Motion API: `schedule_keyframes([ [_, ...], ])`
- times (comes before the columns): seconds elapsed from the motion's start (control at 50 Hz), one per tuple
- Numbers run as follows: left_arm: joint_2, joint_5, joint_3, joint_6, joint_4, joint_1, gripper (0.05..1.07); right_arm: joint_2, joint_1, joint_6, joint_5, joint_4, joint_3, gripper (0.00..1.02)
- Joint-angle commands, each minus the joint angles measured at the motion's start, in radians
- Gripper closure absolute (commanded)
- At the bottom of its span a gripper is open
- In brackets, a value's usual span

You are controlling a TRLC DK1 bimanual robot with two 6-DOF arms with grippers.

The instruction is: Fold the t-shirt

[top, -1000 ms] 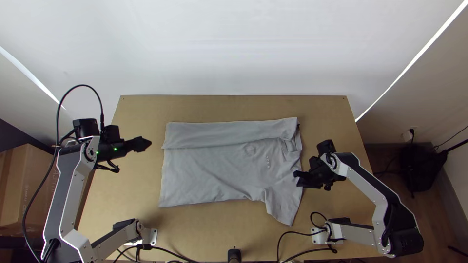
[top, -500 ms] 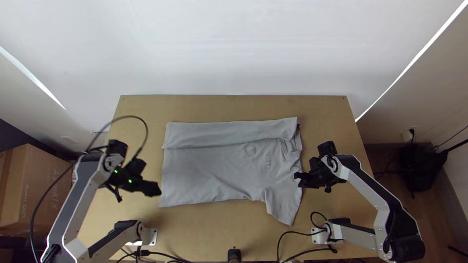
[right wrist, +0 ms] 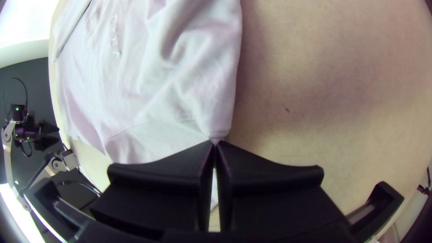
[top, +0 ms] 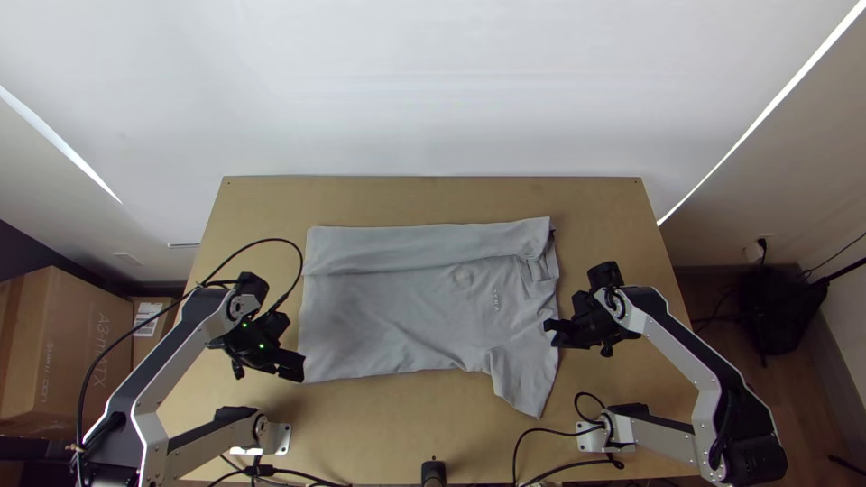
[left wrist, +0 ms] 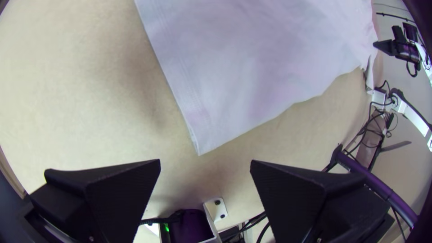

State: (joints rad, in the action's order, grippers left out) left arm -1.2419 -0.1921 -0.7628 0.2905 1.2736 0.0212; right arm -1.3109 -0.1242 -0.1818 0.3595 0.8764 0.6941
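The light grey t-shirt (top: 397, 316) lies on the table, its far side folded over in a long strip and its near side spread, with one sleeve at the lower right. By the shirt's lower left corner is my left gripper (top: 298, 368). My right gripper (top: 552, 332) is at the shirt's right edge, above the sleeve. In the left wrist view, my left gripper (left wrist: 205, 164) stands open, the shirt's corner (left wrist: 202, 144) just beyond its fingers and not between them. In the right wrist view, my right gripper (right wrist: 214, 143) is shut on the shirt's edge (right wrist: 219, 130).
Wooden table (top: 433, 200) shows around the shirt. Both arm bases stand at its near edge, with black cables (top: 541, 431) beside the right one. A black device (top: 433, 473) sits at the near edge's middle. Cardboard boxes (top: 63, 352) stand left of the table.
My left gripper has come down the picture and slightly right, from beside the upper left of the shirt to its lower left corner. The right gripper and the shirt have hardly moved.
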Motion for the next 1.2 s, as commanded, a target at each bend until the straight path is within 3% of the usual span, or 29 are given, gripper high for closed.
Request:
schedule_keyframes([
  [0.0,-0.053,0.022,0.026,-0.014,-0.010,0.040,0.11,0.029,-0.009,-0.004,0.007,0.012,-0.018,1.00],
  [0.6,-0.192,0.051,0.033,-0.042,-0.049,0.250,0.12,0.064,-0.009,0.004,0.007,0.013,-0.044,1.00],
  [0.86,-0.208,0.052,0.028,-0.076,-0.066,0.302,0.41,0.087,-0.012,0.005,0.007,0.013,-0.048,1.00],
  [0.96,-0.228,0.052,0.022,-0.088,-0.086,0.304,0.66,0.091,-0.012,0.005,0.007,0.013,-0.045,1.00],
  [1.08,-0.229,0.052,0.017,-0.082,-0.114,0.304,0.85,0.096,-0.014,0.005,0.007,0.013,-0.042,1.00],
  [1.12,-0.231,0.051,0.016,-0.067,-0.129,0.306,1.03,0.098,-0.014,0.005,0.007,0.013,-0.041,1.00],
  [1.18,-0.237,0.046,0.014,-0.051,-0.129,0.304,1.05,0.096,-0.012,0.008,0.006,0.013,-0.034,1.00],
])
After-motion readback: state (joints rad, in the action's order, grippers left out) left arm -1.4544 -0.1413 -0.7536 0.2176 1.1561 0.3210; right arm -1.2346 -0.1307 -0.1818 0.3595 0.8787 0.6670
